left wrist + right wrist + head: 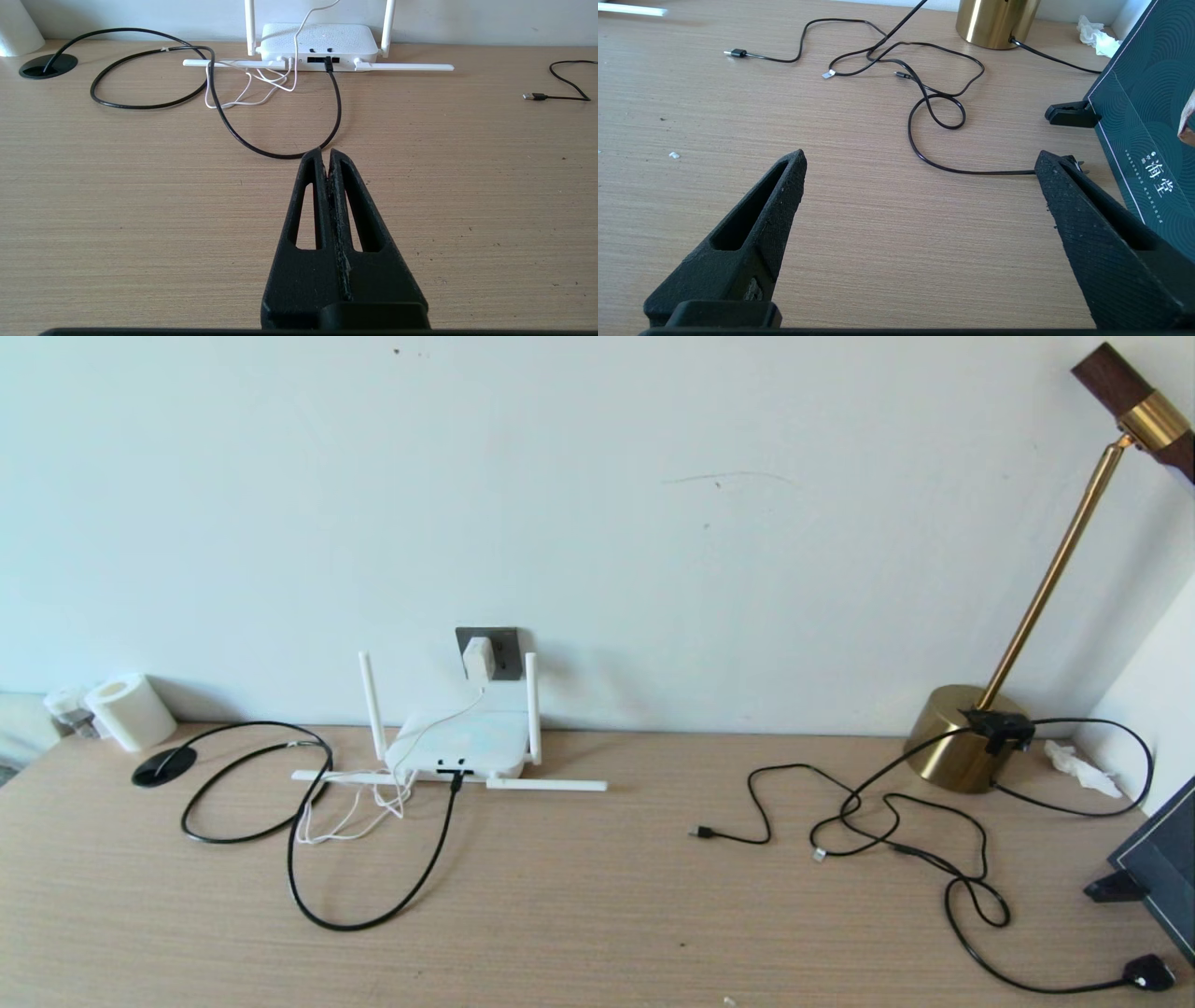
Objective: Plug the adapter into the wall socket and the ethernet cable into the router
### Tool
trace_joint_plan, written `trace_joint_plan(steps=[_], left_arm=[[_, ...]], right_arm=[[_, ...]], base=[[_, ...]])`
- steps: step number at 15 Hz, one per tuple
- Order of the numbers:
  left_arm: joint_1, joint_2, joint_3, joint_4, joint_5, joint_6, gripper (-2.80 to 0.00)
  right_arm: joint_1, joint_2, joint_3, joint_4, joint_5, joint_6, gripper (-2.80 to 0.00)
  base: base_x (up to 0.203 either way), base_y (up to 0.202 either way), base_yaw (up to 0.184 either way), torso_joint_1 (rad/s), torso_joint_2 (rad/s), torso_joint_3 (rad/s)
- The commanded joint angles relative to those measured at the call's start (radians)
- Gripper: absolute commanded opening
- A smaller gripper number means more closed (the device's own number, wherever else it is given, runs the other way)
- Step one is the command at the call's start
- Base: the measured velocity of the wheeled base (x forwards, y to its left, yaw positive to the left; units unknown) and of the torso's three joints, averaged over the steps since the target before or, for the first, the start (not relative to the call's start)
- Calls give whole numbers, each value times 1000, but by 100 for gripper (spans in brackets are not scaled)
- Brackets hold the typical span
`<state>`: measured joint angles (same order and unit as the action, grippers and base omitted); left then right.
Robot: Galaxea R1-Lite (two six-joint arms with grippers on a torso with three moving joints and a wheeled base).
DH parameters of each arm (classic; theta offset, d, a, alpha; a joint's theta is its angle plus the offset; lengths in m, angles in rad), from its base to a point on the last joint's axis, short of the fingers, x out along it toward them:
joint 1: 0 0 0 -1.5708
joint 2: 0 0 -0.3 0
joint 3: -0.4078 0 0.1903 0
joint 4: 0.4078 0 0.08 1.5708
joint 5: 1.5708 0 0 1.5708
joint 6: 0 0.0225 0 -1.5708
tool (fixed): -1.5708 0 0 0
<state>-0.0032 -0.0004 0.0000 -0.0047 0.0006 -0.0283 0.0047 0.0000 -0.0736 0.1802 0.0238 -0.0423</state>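
The white adapter [478, 659] sits plugged in the dark grey wall socket [501, 651], its thin white cord [359, 812] running down to the white router [459, 744]. The router [319, 43] lies against the wall with two antennas upright and two flat. The black ethernet cable [373, 915] loops over the desk and its plug [328, 64] sits in a dark port on the router's front edge. My left gripper [325, 152] is shut and empty, low over the desk just short of the cable's loop. My right gripper [920, 161] hangs open over bare desk at the right. Neither arm shows in the head view.
A white paper roll [131, 711] and a black grommet [164, 766] sit at the far left. Thin black USB cables [896, 831] sprawl at the right, near a brass lamp [962, 735], a crumpled tissue [1081, 767] and a dark green box [1153, 135].
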Motion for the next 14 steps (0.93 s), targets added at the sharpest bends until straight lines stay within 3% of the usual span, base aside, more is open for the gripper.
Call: trace_joint_plan(steps=[1,14], left_arm=[[0,2,2,-3,-1,-1,-280],[0,2,2,-1,1,-1,-280]], right_arm=[[0,2,0,1,1,-2,0],[0,2,0,1,1,-11,0]], base=[[0,0,0,0,0,0],[0,0,0,0,0,0]])
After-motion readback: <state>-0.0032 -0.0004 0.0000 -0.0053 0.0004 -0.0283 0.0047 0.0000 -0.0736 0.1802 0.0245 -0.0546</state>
